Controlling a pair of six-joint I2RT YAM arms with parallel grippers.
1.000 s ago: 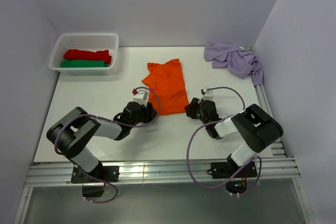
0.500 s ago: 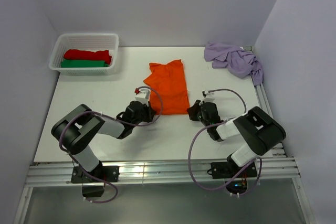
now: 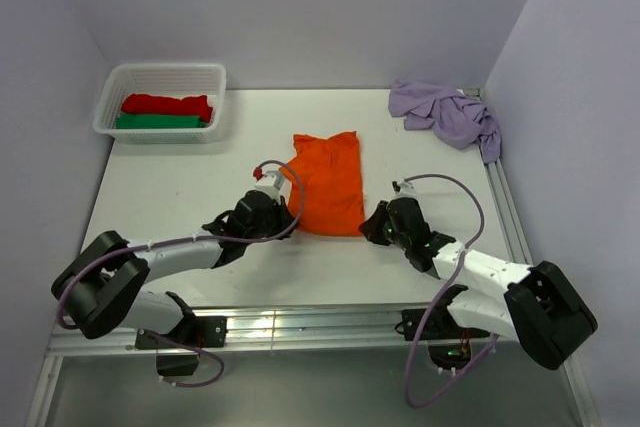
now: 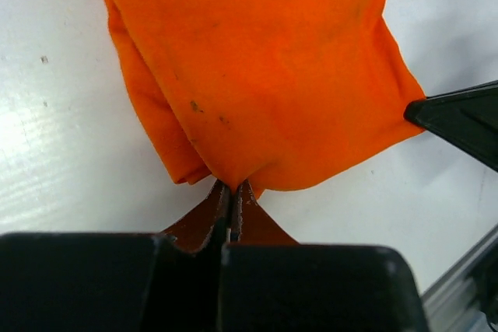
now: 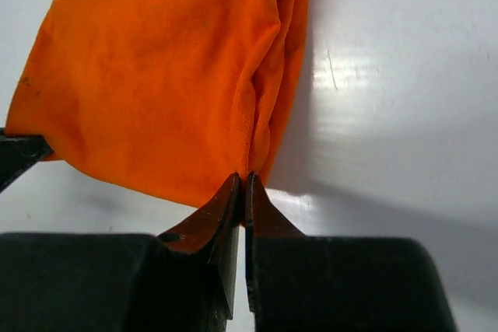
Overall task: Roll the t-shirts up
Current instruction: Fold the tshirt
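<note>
The bright orange cloth t-shirt [image 3: 328,185] lies folded on the white table [image 3: 180,197], right of the white plastic mesh basket [image 3: 160,72] and nearer the arms, long axis running near to far. The left gripper [image 4: 232,190] pinches its near left corner and the right gripper [image 5: 242,183] its near right corner. Sleeves and collar are folded out of sight.

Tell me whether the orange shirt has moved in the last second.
Yes. The orange shirt has slid toward the near side and slightly right, away from the white basket, which stayed put.
</note>
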